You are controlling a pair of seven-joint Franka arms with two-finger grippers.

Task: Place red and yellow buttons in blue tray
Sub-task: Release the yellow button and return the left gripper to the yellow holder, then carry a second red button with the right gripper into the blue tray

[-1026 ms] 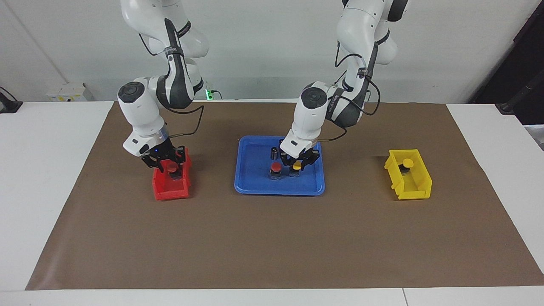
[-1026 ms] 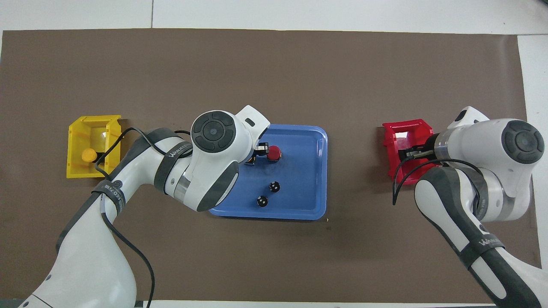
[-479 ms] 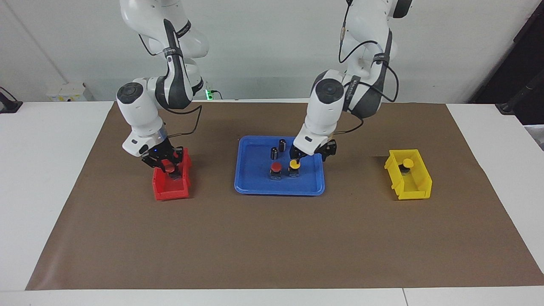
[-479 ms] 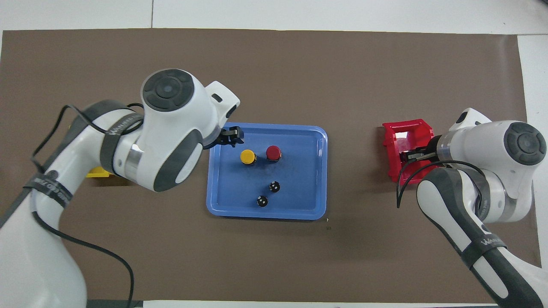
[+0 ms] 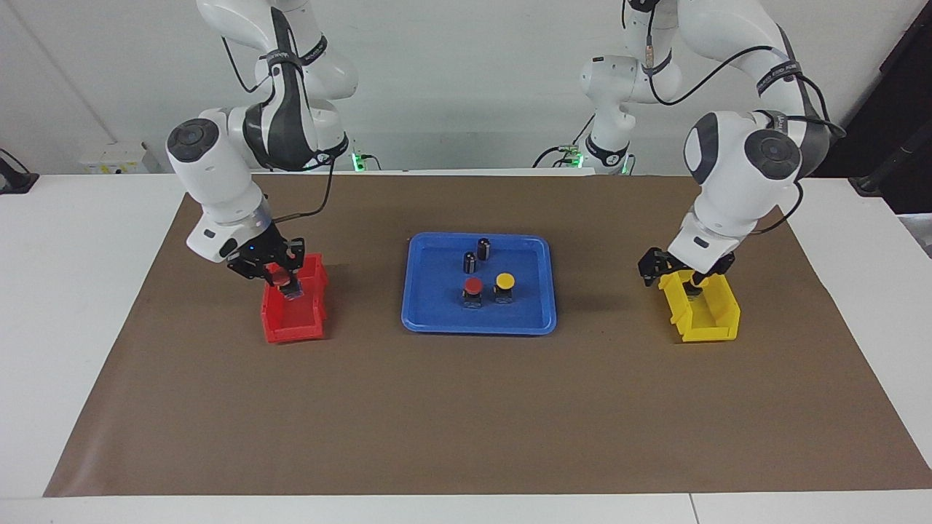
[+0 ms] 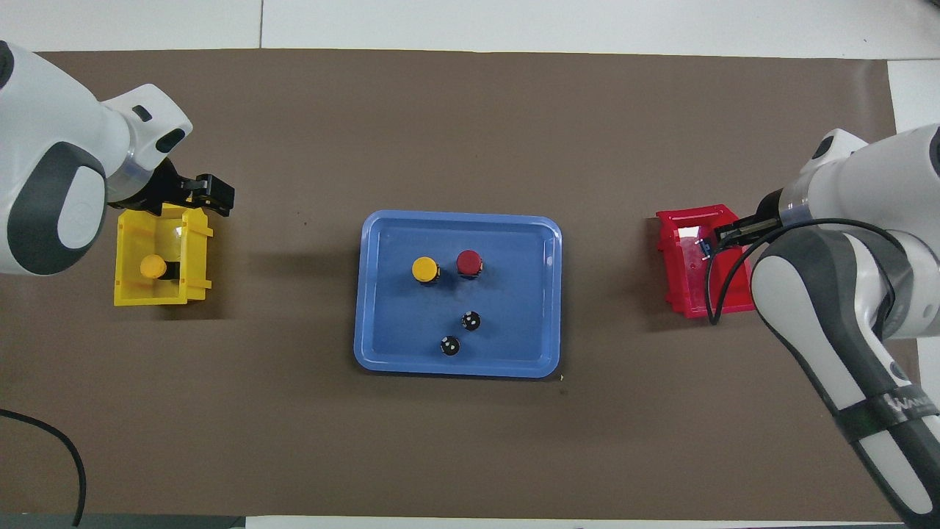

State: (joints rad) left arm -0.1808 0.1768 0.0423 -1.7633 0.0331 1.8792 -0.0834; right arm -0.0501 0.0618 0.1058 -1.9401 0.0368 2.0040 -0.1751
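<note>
Since a second ago the left gripper (image 5: 666, 267) has left the shallow blue plastic tray (image 5: 437, 320), where it set down a yellow-capped push-button (image 5: 504, 285), and swung to the small yellow plastic bin (image 5: 717, 324) at its own end of the table; it now hangs with its jaws spread wide over the bin's end farther from the robots. The second yellow-capped button (image 6: 153, 267) sits inside that bin, just below and slightly nearer the robots than the claw, so the left arm is plainly the nearer one.

The right gripper (image 5: 279, 274), over the small red plastic bin (image 5: 291, 324), is clamped on a red-capped button (image 5: 277, 271). Another red-capped button (image 5: 472, 290) stands upright in the tray beside the yellow one, with two dark capless cylinders (image 5: 476, 255) nearer the robots. Everything rests on a brown paper mat (image 5: 466, 415) over a white table (image 5: 80, 291), before a pale wall.
</note>
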